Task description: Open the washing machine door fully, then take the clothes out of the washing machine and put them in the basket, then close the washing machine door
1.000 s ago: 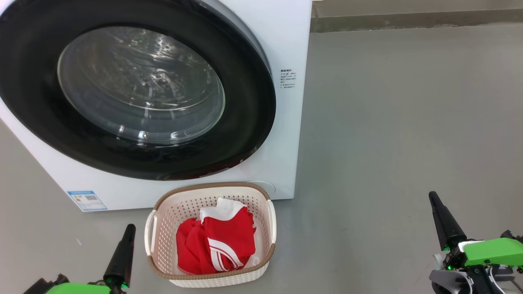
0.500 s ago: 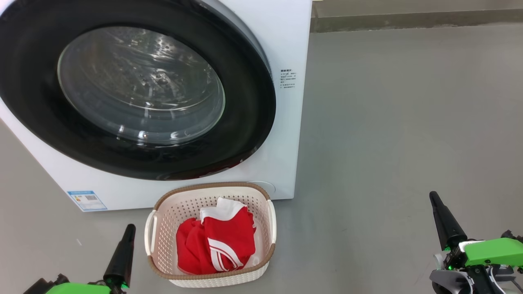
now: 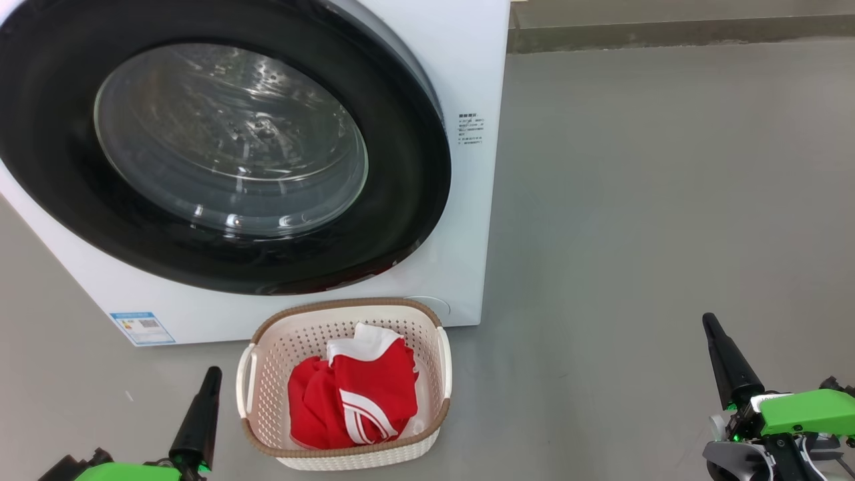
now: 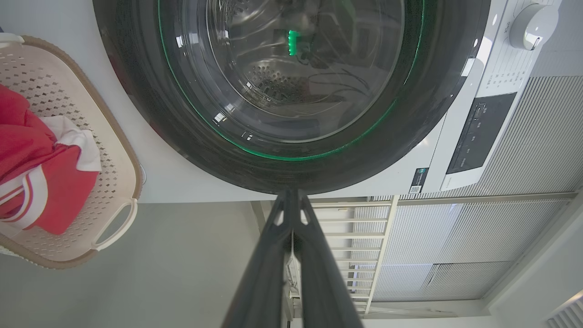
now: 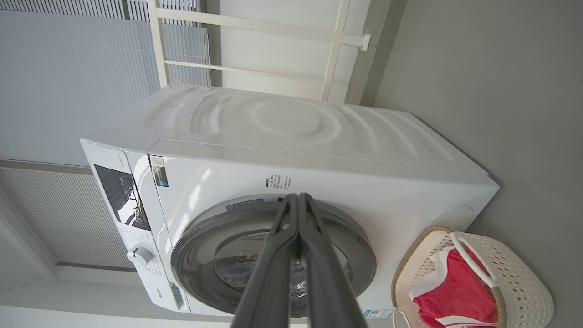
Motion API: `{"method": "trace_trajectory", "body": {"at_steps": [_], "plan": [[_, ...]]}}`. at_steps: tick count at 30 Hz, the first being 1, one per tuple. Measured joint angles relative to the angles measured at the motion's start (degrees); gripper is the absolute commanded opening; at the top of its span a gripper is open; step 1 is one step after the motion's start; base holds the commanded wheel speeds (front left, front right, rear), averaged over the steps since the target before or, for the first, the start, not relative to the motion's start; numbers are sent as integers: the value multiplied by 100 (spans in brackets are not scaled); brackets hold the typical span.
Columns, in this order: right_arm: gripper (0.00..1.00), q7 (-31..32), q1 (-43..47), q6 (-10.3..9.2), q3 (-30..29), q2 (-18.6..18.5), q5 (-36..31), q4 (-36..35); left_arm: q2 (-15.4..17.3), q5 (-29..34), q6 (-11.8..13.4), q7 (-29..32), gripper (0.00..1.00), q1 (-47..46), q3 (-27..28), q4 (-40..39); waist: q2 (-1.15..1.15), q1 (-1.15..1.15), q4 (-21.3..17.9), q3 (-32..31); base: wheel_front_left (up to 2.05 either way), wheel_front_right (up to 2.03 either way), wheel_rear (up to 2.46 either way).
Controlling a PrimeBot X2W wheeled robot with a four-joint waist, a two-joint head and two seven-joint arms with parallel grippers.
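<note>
Already in the basket, the red-and-white clothes; left claw and right claw closed, empty.

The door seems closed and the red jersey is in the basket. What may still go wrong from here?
1. The washing machine door looks closed, but whether it latched cannot be seen; it might swing open.
2. The basket stands just before the washing machine, near the shut left gripper; a careless move could tip it and spill the clothes.
</note>
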Motion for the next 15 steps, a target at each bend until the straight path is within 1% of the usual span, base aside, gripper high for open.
{"method": "trace_trajectory", "body": {"at_steps": [15], "plan": [[0,27,0,0,-11,2,0,0,0,0,0,0,0,0,0,0,0,0,0,0,0,0,0]]}}
